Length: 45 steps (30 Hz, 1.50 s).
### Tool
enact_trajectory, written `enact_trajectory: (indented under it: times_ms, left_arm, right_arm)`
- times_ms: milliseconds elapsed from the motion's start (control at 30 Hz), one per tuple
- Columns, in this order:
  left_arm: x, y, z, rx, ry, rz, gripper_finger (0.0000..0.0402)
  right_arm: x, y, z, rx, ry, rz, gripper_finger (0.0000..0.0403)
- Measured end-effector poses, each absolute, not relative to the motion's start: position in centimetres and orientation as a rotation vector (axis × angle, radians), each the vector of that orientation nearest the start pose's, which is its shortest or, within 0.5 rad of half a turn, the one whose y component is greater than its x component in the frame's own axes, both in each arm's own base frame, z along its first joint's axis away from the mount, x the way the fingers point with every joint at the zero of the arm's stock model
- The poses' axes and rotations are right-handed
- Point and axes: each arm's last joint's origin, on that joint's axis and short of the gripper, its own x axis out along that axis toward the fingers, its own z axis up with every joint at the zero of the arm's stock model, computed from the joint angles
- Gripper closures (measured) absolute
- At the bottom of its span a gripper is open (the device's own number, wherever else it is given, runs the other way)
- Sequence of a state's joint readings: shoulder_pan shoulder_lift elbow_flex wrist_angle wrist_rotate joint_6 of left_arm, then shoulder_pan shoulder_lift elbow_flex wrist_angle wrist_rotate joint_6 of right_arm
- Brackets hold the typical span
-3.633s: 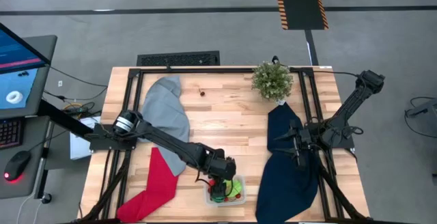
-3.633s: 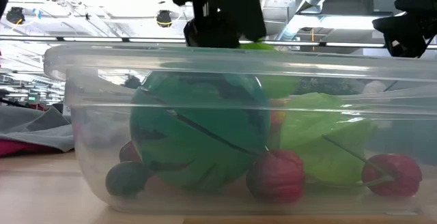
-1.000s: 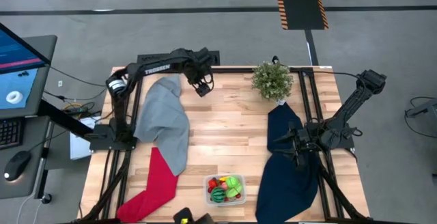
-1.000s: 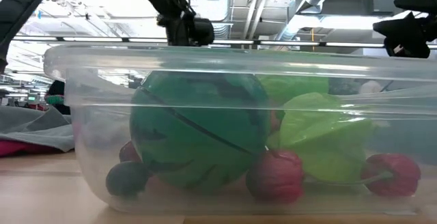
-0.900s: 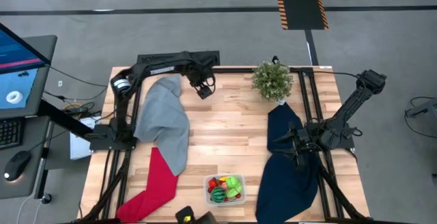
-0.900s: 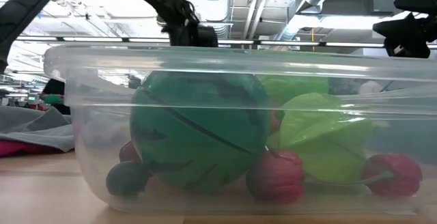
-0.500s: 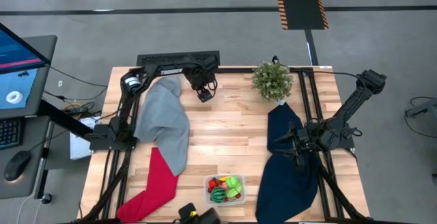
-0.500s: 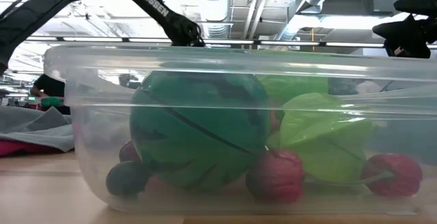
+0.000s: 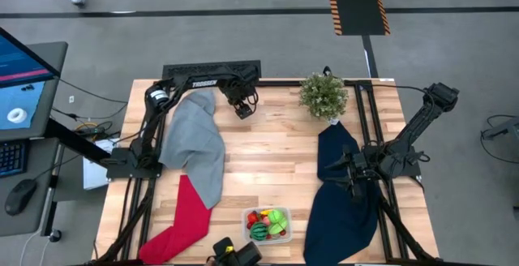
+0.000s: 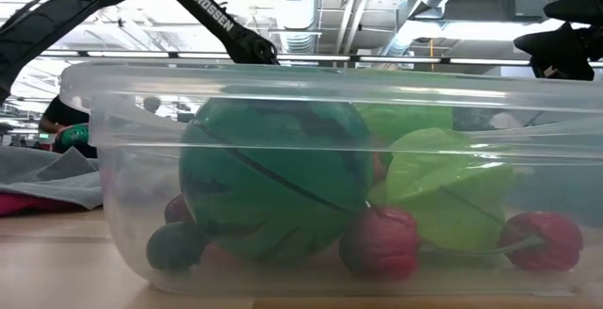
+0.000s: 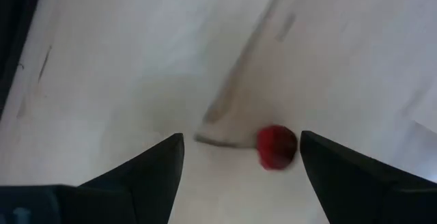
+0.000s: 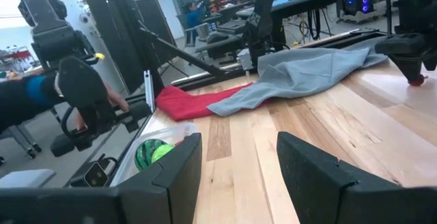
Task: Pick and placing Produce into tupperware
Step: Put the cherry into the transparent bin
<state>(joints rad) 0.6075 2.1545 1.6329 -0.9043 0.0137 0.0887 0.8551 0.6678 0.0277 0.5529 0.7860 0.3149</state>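
Observation:
The tupperware [image 9: 268,225], clear and shallow, stands near the table's near edge and fills the low view [image 10: 311,92]. Inside it lie the striped green melon ball [image 10: 273,182], a light green piece [image 10: 452,201] and small red fruits [image 10: 382,241]. One small red fruit [image 11: 276,147] lies alone on the bare wood near the far edge. My left gripper [image 9: 242,109] points down over it, open; the left wrist view shows the fruit below the gap between the fingers [image 11: 241,142], nearer one fingertip and untouched. My right gripper [image 9: 350,171] waits open [image 12: 239,176] above the navy cloth.
A bushy potted plant [image 9: 323,94] stands at the far edge. A grey cloth [image 9: 195,140] and a red cloth [image 9: 182,217] lie on the left, a navy cloth [image 9: 345,193] on the right. A person's hand with a dark device [image 12: 82,108] is at the near edge.
My left gripper has come down toward the table near its far edge, a long way toward the far side, over the lone red fruit. In the low view it has dropped behind the tupperware's rim. The dark device at the near edge has come into view.

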Motion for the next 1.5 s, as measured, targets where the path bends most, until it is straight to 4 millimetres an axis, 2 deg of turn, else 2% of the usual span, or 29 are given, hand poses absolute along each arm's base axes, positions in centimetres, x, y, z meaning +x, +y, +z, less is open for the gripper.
enact_trajectory:
  times_ms: [233,333,700,1033,1167,1300,1500]
  left_arm:
    - [34.8,24.3,14.8,-0.381,1.404,0.421,0.0119]
    - [34.7,24.3,14.8,-0.377,1.41,0.426,0.0134]
    - [34.3,24.4,14.8,-0.407,1.433,0.437,0.0273]
    - [34.3,24.3,14.8,-0.409,1.437,0.431,0.0357]
    - [34.3,24.3,14.8,-0.411,1.437,0.432,0.0365]
    - [34.3,24.2,14.8,-0.415,1.441,0.433,0.0356]
    - [34.0,23.5,15.9,-0.448,1.462,0.407,0.0351]
  right_arm:
    - [10.3,8.7,16.1,0.251,0.069,0.059,0.0189]
    - [10.3,8.7,16.1,0.251,0.069,0.059,0.0189]
    - [10.3,8.7,16.1,0.251,0.07,0.059,0.0189]
    - [10.3,8.7,16.1,0.251,0.07,0.058,0.0189]
    - [10.3,8.7,16.1,0.251,0.07,0.058,0.0189]
    - [10.3,8.7,16.1,0.251,0.07,0.058,0.0189]
    - [10.3,8.7,16.1,0.251,0.07,0.059,0.0189]
